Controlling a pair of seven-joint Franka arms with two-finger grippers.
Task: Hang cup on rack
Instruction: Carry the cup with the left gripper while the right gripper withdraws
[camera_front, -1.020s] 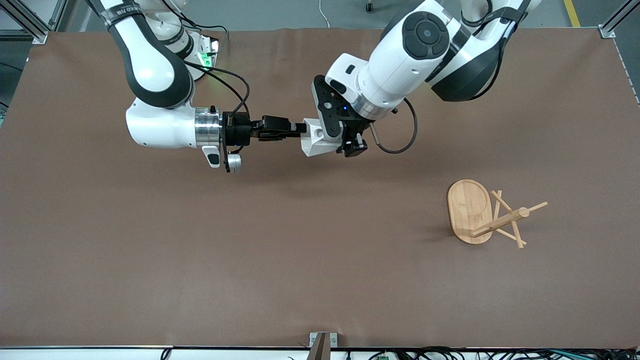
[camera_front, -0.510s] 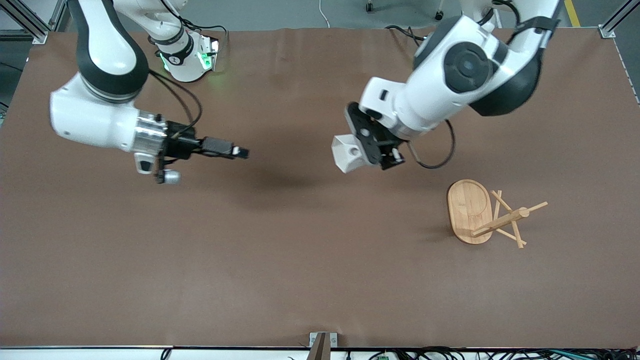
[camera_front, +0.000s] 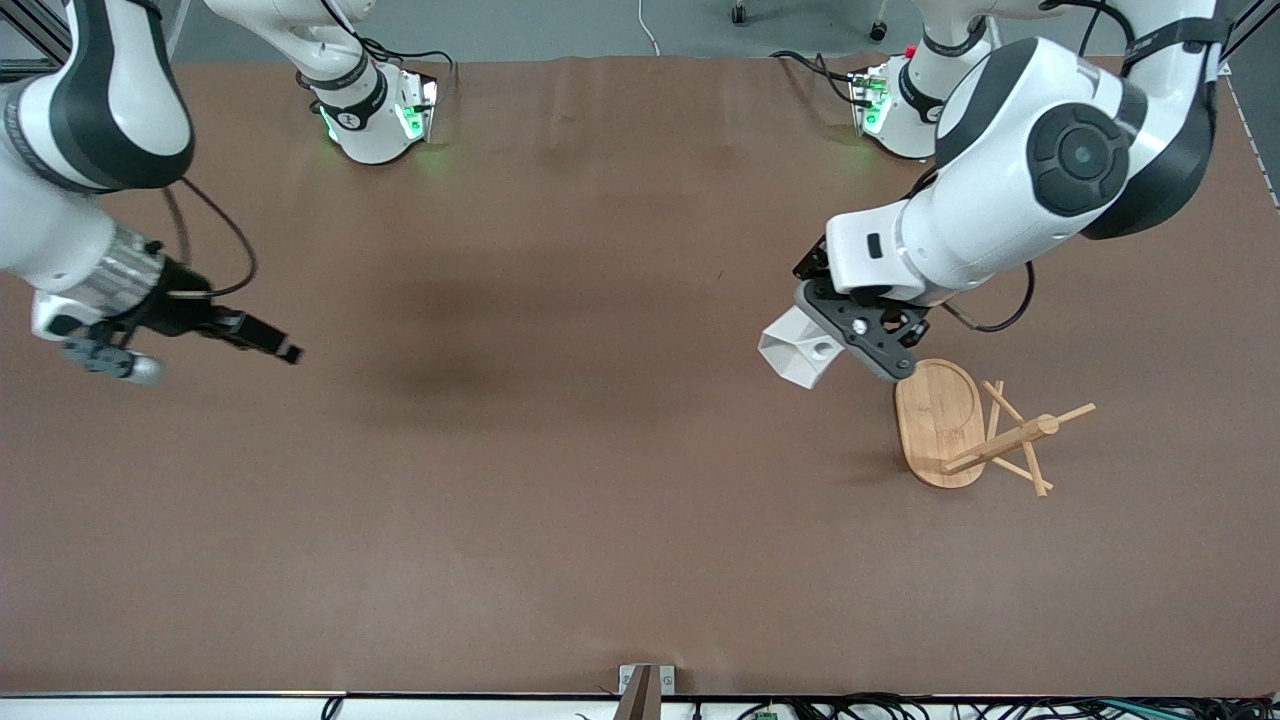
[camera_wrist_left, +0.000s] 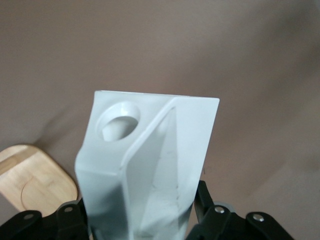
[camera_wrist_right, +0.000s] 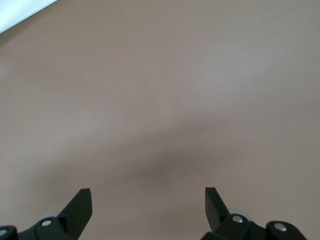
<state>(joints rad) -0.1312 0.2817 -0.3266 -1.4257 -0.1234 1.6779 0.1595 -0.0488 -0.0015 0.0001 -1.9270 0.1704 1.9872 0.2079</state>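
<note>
Over the brown tabletop (camera_front: 560, 450), seen from the front: two arms, one cup, one rack. Left gripper (camera_front: 850, 335) clamped on the single white cup (camera_front: 800, 355), held in the air just beside the rack (camera_front: 975, 430) near the edge at the left arm's end. Rack's oval base (camera_front: 935, 415) flat on the surface, one post (camera_front: 1000, 443) and crossed pegs rising from it. Right gripper (camera_front: 270, 343) up over bare tabletop toward the right arm's end, empty.

From the left wrist: cup (camera_wrist_left: 150, 170) gripped between two dark fingers (camera_wrist_left: 72, 220), one round hole (camera_wrist_left: 117, 121) in its handle plain, a corner of the bamboo base (camera_wrist_left: 35, 175) below.

From the right wrist: right gripper (camera_wrist_right: 147, 205) with two fingertips (camera_wrist_right: 80, 205) spread wide apart, only brown surface between them.
</note>
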